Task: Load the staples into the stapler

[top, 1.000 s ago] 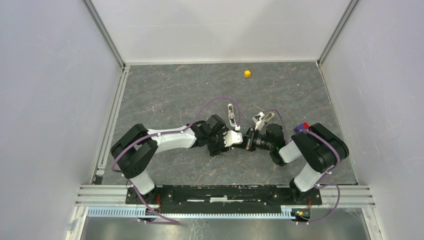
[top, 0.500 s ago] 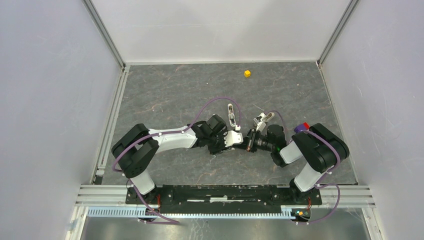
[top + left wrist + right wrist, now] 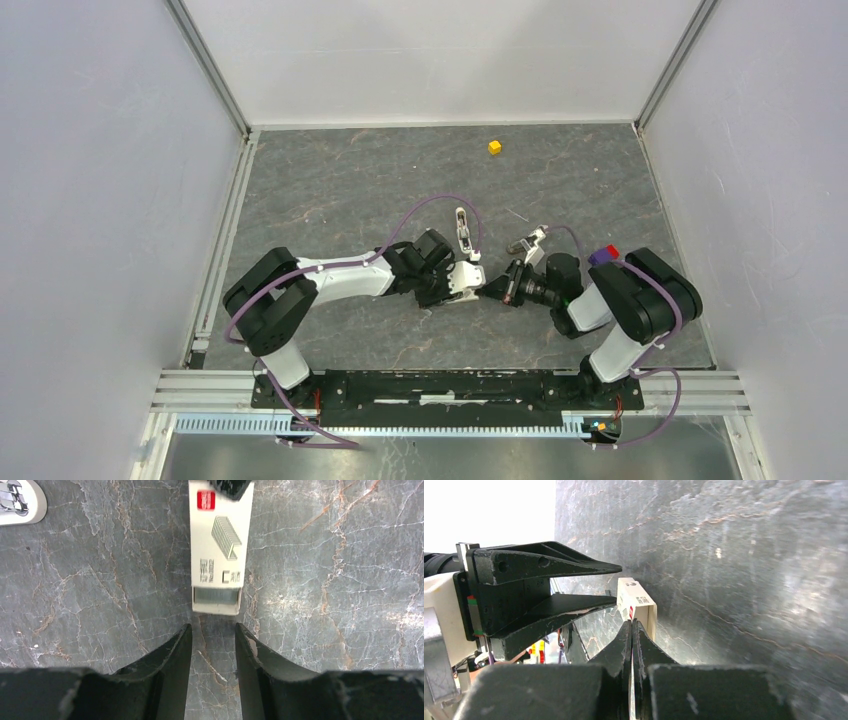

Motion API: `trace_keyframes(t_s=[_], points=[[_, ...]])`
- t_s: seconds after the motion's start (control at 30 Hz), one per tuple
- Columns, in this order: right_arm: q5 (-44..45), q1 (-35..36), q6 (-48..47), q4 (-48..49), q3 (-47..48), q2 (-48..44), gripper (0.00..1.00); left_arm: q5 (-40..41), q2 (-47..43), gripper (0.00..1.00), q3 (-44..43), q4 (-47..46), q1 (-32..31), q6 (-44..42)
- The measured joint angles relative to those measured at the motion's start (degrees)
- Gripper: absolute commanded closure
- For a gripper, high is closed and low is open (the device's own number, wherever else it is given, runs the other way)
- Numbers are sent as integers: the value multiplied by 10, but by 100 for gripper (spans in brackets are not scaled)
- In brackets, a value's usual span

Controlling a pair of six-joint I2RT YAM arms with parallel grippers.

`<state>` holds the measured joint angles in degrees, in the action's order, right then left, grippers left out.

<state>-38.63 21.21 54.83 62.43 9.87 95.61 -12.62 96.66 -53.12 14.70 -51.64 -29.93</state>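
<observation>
A pale staple box (image 3: 220,545) with a red label lies flat on the table. At its open near end the grey staples (image 3: 215,596) show inside. My left gripper (image 3: 212,626) is open just short of that end, only bare table between its fingers. My right gripper (image 3: 631,622) is shut, its tips against the box's (image 3: 640,605) far end; I cannot tell whether it pinches a flap. The left gripper (image 3: 616,584) faces it from across the box. The white stapler (image 3: 462,232) lies just behind both grippers, also at the top left of the left wrist view (image 3: 17,502).
A small yellow cube (image 3: 494,147) sits near the back wall. A purple and red piece (image 3: 605,253) shows beside the right arm's elbow. Both arms meet low over the marbled table (image 3: 350,190) at its centre.
The left jaws have narrowed while staying in place. The right arm has slid a little right and toward the near edge, its wrist turning.
</observation>
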Motion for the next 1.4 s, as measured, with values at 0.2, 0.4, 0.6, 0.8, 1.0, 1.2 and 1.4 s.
trace_keyframes(t_s=[0.2, 0.4, 0.6, 0.8, 1.0, 1.2, 1.4], points=[[-31, -56, -31, -30, -6, -10, 100, 6, 0, 50, -2, 5, 0, 0], [-50, -73, -61, -69, -1, -23, 100, 1, 0, 33, -10, 10, 0, 0], [-54, -73, -60, -64, -1, -23, 100, -13, 12, 26, -38, 2, -3, 0], [-56, -73, -48, -51, -1, -21, 100, -29, 40, 25, -64, 0, -6, 0], [-59, -70, -35, -34, -1, -16, 100, -42, 48, 25, -67, 0, -6, -1], [-61, -70, -21, -13, -3, -2, 100, -44, 55, 26, -71, 0, -6, -1], [-62, -70, -16, -2, -3, -1, 100, -45, 66, 28, -73, 0, -6, -6]])
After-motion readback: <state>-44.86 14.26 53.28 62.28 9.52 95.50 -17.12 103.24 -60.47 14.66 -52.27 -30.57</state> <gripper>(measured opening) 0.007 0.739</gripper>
